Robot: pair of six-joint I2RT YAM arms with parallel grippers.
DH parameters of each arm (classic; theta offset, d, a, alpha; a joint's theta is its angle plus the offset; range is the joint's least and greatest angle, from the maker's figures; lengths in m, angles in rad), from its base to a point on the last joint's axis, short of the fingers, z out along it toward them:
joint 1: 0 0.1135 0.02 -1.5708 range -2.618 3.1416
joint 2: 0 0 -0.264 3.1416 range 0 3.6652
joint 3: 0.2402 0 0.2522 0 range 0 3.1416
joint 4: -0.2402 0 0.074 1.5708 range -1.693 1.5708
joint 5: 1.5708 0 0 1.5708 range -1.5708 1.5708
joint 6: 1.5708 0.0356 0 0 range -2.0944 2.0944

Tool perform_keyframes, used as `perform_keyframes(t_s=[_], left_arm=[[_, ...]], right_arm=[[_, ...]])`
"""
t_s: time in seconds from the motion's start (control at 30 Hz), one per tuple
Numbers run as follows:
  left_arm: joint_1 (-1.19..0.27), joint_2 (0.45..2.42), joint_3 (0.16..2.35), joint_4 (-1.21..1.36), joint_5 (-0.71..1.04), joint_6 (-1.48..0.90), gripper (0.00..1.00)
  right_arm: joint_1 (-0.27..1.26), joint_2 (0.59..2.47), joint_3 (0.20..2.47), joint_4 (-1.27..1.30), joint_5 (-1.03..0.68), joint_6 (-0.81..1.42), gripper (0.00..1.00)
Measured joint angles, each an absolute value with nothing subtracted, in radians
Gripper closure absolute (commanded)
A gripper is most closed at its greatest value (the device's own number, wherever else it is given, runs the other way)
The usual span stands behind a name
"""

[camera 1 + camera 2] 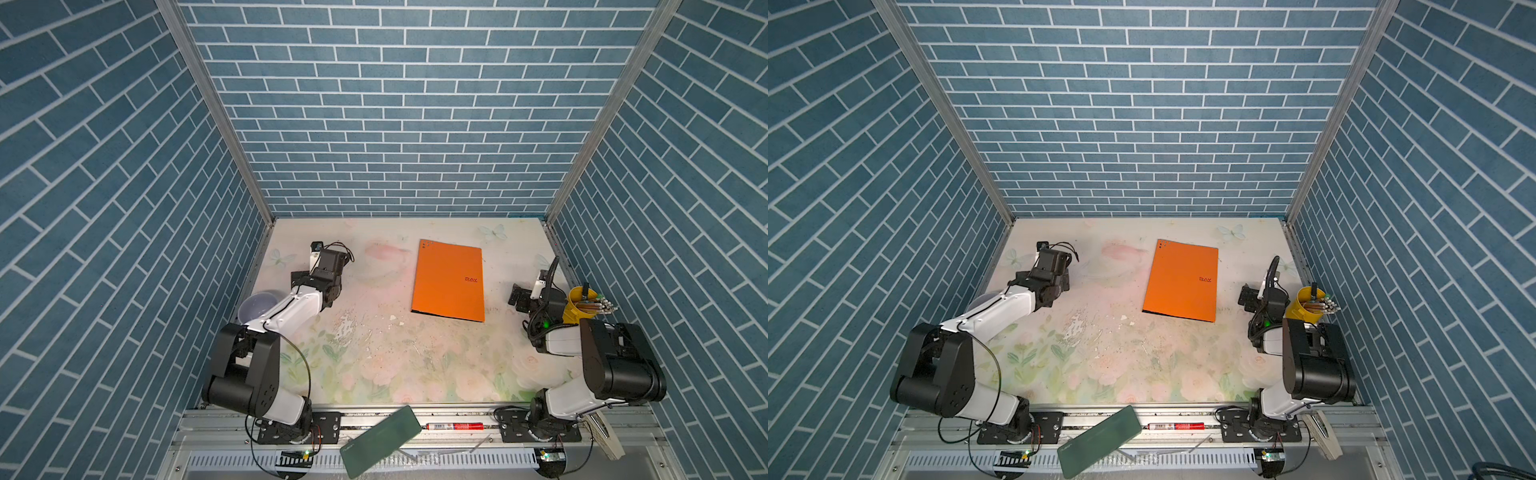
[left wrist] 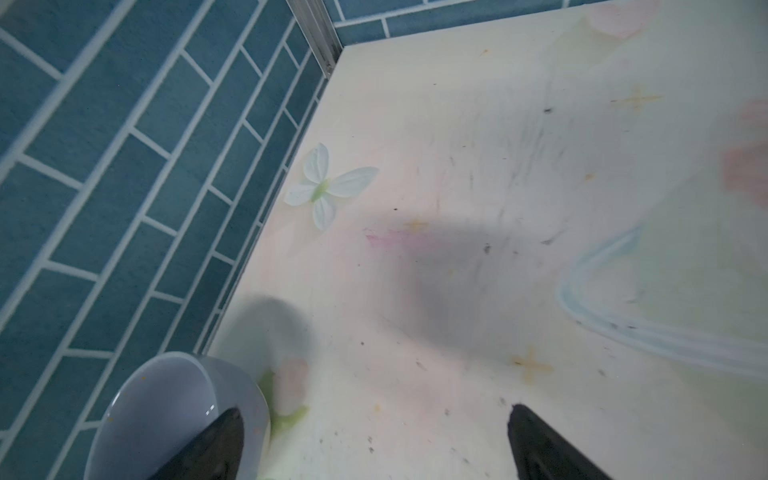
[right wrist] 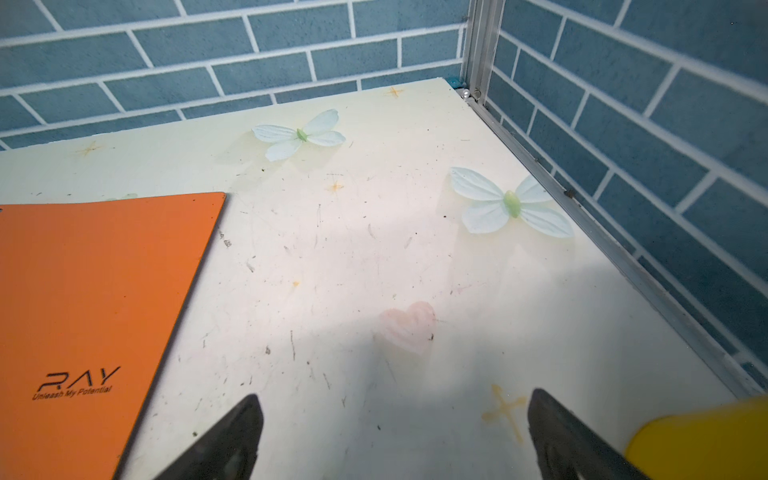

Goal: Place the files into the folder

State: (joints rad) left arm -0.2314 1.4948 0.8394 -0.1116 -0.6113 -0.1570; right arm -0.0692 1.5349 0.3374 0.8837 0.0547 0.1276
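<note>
Near rail: a dark green slab (image 1: 380, 440) and a red pen (image 1: 453, 426) lie here; leave both alone.
Left gripper (image 2: 374, 411): jaws spread wide and empty, over bare table (image 2: 457, 187) beside the grey bowl (image 2: 166, 415).
Right gripper (image 3: 395, 397): jaws spread and empty, just beside the yellow cup (image 1: 579, 305), with the folder (image 1: 449, 278) near but untouched.
Step in hand: no files lie loose in any view, so I judge they are inside. Keep clear of the cover. If you check, raise an edge slowly so nothing slides out.
Folder, right of centre towards the far wall: shut and flat, orange, with a dark logo by its right edge, small dots at a far corner and a thin dark line along its near edge.
</note>
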Motion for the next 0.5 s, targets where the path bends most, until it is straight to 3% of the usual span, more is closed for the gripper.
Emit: perform_keyframes(t_s=[0.23,0.5], left_arm=[[-0.192,1.553,0.686,0.267,-0.547,0.039,0.00],[-0.152,1.536,0.487,0.572,-0.475,0.074,0.00]], right_arm=[[-0.069,1.535,0.337,0.884,0.054,0.126,0.01],[-0.069,1.535,0.337,0.884,0.052,0.125,0.01]])
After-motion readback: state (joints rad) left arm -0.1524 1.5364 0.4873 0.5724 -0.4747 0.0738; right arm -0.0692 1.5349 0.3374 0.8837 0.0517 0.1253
